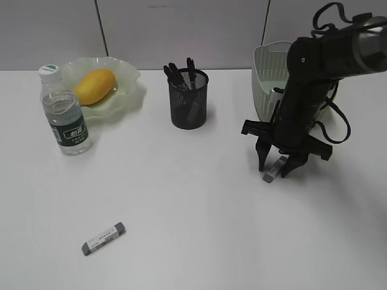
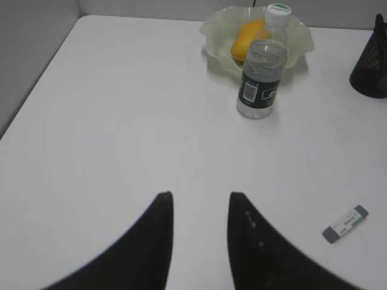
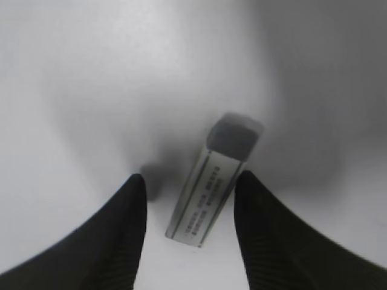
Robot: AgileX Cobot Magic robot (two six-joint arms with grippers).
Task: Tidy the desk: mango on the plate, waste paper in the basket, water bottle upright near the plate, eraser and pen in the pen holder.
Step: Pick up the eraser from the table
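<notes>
Basket [image 1: 266, 72] half hidden — arm [image 1: 314, 78] blocking.

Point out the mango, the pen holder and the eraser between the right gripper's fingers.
mango [image 1: 94, 85], exterior view, middle of its yellow skin.
pen holder [image 1: 188, 106], exterior view, front of the mesh wall.
eraser [image 3: 210, 196], right wrist view, middle of its printed white sleeve.

Office-type setting: plain white desk [image 1: 193, 199] backed by grey partition panels [image 1: 181, 30], with a mesh pen holder [image 1: 188, 99].
</notes>
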